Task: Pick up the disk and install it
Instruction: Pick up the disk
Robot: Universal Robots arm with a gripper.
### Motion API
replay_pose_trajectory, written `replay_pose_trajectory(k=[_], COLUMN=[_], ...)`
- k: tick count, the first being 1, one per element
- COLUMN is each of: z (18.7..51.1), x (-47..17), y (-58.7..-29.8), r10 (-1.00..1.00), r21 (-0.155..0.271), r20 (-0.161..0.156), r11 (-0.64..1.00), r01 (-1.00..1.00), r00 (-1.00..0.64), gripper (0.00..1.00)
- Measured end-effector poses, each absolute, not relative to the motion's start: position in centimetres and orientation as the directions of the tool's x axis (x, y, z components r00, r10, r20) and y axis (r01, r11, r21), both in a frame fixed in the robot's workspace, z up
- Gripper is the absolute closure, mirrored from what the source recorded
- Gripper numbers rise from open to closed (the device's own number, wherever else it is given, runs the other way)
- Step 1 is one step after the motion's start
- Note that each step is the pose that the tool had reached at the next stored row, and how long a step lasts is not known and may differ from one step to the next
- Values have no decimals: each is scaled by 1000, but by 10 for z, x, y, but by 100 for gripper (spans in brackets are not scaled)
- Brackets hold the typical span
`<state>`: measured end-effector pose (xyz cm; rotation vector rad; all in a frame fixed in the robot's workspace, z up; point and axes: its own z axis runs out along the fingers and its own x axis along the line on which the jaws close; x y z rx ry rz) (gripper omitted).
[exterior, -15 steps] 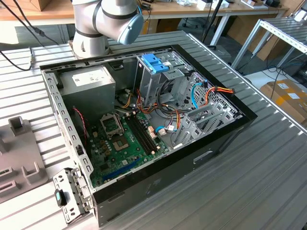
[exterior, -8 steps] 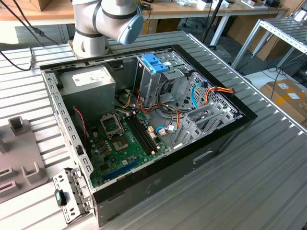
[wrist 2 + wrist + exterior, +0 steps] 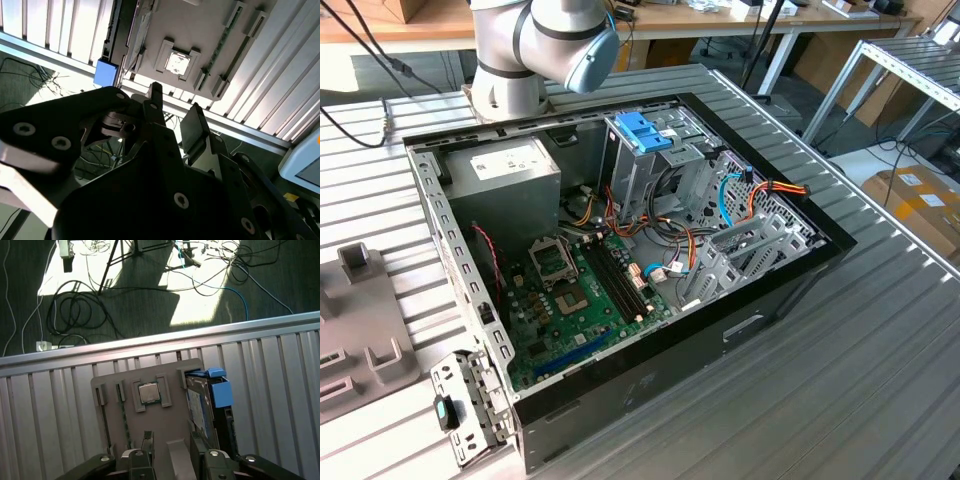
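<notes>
The disk [image 3: 200, 407] stands on its edge in a slot along one side of a grey fixture tray [image 3: 125, 440], its silver body framed by blue carrier rails [image 3: 221, 390]. In the second wrist view its blue rail end [image 3: 106, 74] shows beside the same tray [image 3: 200, 30]. My gripper [image 3: 170, 442] hangs above the tray, open, with nothing between its fingers [image 3: 146, 437]. It is over the tray's middle, beside the disk and not touching it. The second wrist view shows the gripper [image 3: 175, 107] with its two dark fingertips [image 3: 192, 120] apart.
An open computer case [image 3: 620, 250] lies on the slatted metal table, with a light-blue latch [image 3: 642, 130] on its drive cage and a grey power-supply box [image 3: 505, 170]. The tray [image 3: 355, 320] lies at the exterior view's left. A processor [image 3: 149, 392] sits on the tray. Cables lie on the floor.
</notes>
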<state>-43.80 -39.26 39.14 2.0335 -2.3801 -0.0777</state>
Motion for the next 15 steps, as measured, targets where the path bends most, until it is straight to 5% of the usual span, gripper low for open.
replay_pose_trajectory(k=[15], z=[388], x=[-438], y=[-388], r10=[-987], r21=[45], r20=[-29], r11=[155], r01=[-987], r00=[-157], gripper=[58])
